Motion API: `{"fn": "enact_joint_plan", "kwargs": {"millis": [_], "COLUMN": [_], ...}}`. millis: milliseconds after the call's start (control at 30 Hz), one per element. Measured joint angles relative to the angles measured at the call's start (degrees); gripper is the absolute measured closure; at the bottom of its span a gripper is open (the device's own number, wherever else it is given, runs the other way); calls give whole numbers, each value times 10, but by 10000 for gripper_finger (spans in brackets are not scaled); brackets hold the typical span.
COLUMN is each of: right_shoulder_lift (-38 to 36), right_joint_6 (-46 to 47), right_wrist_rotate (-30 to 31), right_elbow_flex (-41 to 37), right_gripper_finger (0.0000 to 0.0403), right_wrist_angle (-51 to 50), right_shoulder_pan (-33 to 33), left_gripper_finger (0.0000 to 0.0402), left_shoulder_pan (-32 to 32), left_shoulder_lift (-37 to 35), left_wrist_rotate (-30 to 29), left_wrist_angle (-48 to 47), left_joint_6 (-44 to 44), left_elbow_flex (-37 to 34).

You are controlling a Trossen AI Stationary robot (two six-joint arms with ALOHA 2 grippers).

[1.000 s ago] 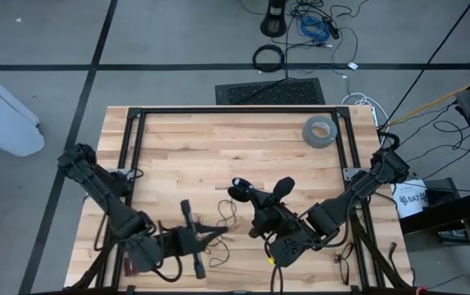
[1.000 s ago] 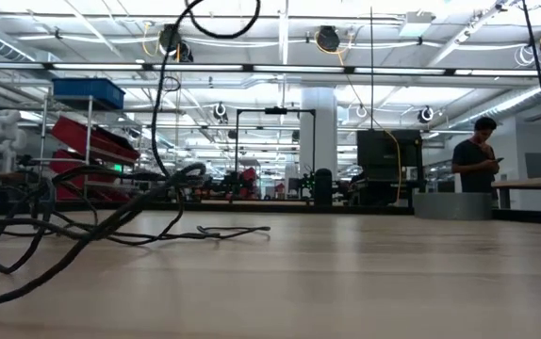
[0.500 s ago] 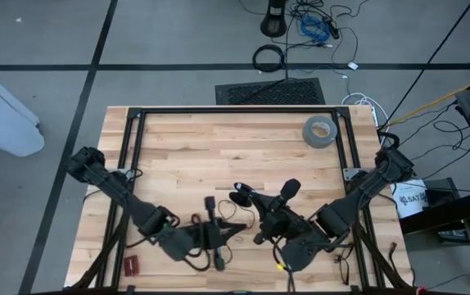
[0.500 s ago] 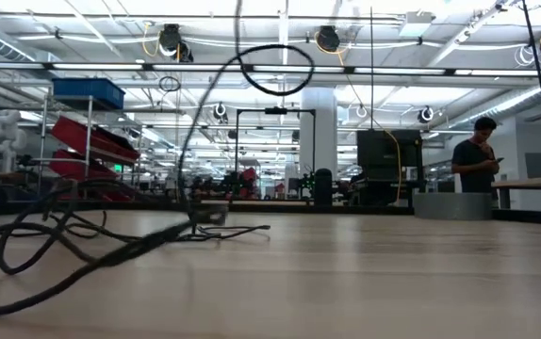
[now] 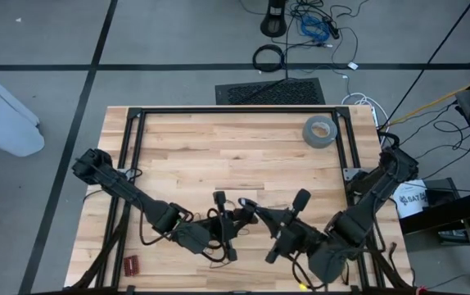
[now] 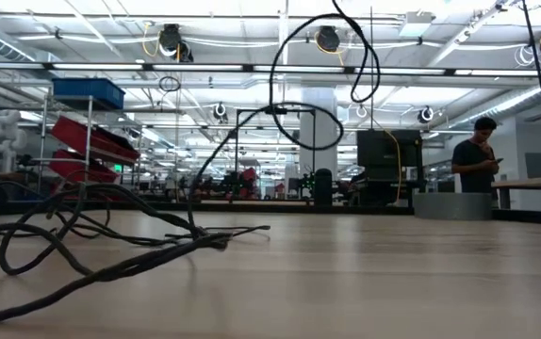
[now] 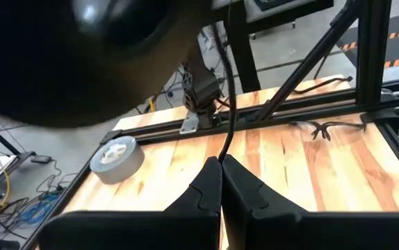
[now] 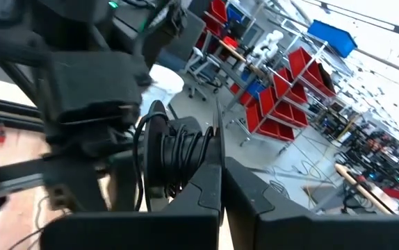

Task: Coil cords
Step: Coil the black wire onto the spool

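Note:
The cord is a thin black wire. In the low view part of it lies tangled on the wooden table (image 6: 110,268), and loops of it (image 6: 294,104) rise out of the top of that picture. My left gripper (image 5: 241,218) and my right gripper (image 5: 263,212) meet tip to tip above the table's near middle, the left shut on the cord, the right on the black spool that the cord is wound on. The right wrist view shows several turns of the cord (image 8: 178,149) wound on the spool at its fingertips, with my left gripper (image 8: 95,90) just behind them. Neither gripper shows in the low view. My left gripper pinches one strand of the cord (image 7: 226,142) between its shut fingertips (image 7: 210,173), lying nearly level. The strand leaves the tips and runs on away from them, clear of the table. My right gripper is shut on the rim of the spool, the fingers about level and coming from the table's right. The turns lie around the spool between its two discs, clear of the table.
A grey tape roll (image 5: 319,130) lies at the table's far right, inside the black frame rails (image 5: 235,111). A small red object (image 5: 130,264) sits at the near left corner. A person (image 6: 478,155) stands far off in the room behind.
My left gripper has gone toward the table's right and somewhat down, up to the right gripper. My right gripper has risen, drawn toward the near edge, and rolled. The cord's raised loop has shifted right and lower, and a second loop stands beside it; the rest stays on the table.

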Motion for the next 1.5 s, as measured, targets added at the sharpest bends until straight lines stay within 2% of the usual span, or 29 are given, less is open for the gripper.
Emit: {"fn": "enact_joint_plan", "kwargs": {"millis": [167,400,567,733,1067,1233,1500], "right_shoulder_lift": [0,0,0,0,1,-1,-20], "right_joint_6": [-29,-24,-19,0,21,8,10], "right_wrist_rotate": [0,-1,-12,-11,-9,4,5], "right_elbow_flex": [0,0,0,0,0,0,0], "right_gripper_finger": [403,403,403,403,403,403,403], "right_wrist_angle": [32,36,37,13,-17,-13,-5], "right_shoulder_pan": [16,12,-1,-14,-19,-4,31], "left_gripper_finger": [400,400,400,400,400,400,400], "left_shoulder_pan": [2,-4,-5,-8,-41,-68,-66], "left_shoulder_lift": [0,1,1,1,-12,-46,-83], "left_wrist_rotate": [0,2,29,63,63,60,54], "left_wrist_angle": [4,37,64,96,120,66,-144], "left_joint_6": [0,0,0,0,34,18,-91], "left_elbow_flex": [0,0,0,0,0,0,0]}}
